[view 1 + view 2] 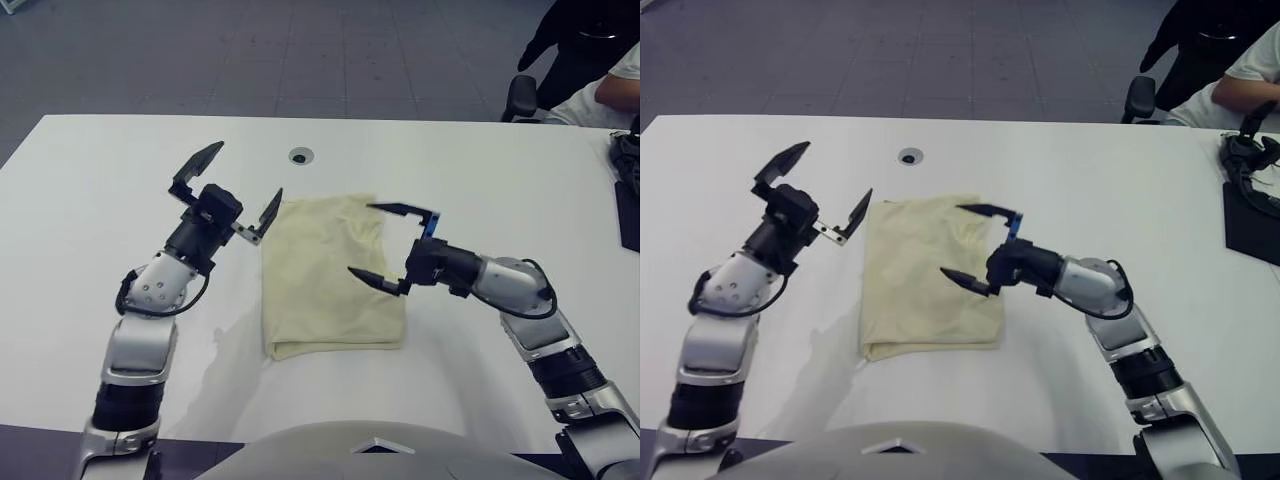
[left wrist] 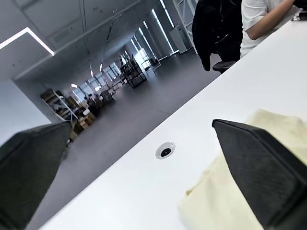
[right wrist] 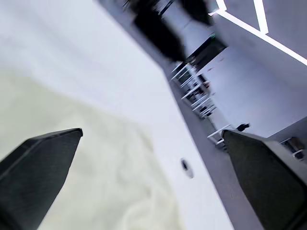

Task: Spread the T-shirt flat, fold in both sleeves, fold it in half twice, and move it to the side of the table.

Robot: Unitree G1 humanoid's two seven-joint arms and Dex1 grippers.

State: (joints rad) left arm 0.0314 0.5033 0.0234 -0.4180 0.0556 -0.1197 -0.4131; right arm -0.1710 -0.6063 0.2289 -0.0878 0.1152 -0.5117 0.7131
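Observation:
A pale yellow T-shirt (image 1: 325, 280) lies folded into a compact rectangle at the middle of the white table (image 1: 100, 190). My left gripper (image 1: 240, 190) is open, raised just off the shirt's far left corner, holding nothing. My right gripper (image 1: 385, 243) is open too, its fingers spread over the shirt's right half, one near the far edge and one lower down. In the left wrist view the shirt (image 2: 249, 187) shows behind one dark finger (image 2: 261, 167). The right wrist view looks down on the shirt (image 3: 72, 172) between its fingers.
A round cable hole (image 1: 300, 155) sits in the table beyond the shirt. Dark items (image 1: 1250, 200) lie at the table's far right edge, where a person sits. Bare white tabletop stretches to the left and right of the shirt.

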